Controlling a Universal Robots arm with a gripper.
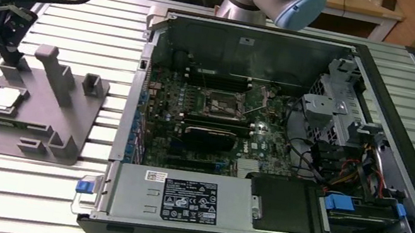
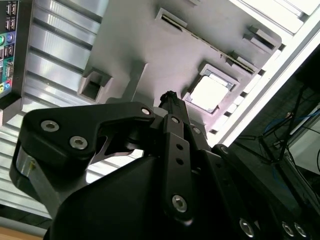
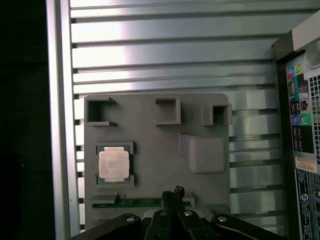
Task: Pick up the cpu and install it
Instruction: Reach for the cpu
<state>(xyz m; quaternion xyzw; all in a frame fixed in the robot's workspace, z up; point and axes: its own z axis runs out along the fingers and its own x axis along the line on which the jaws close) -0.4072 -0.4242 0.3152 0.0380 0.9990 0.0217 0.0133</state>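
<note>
The cpu [image 3: 115,164] lies flat in a square pocket of the grey tray [image 3: 150,135], below the gripper [image 3: 172,192] and slightly aside of its tips, which are pressed together and empty. A tray post [image 1: 55,80] rises just beside them. The gripper's body hides the tray's near edge. Beyond the cpu runs the table [image 3: 59,150] edge; opposite stands the open computer case [image 1: 253,51].

The cpu [image 3: 115,165] lies open from above in the fixture tray [image 3: 150,150], near the worktop [image 3: 150,50] edge. The tray's upright posts [image 1: 52,70] rise just beside it, on the computer case [image 1: 245,49] side.
</note>
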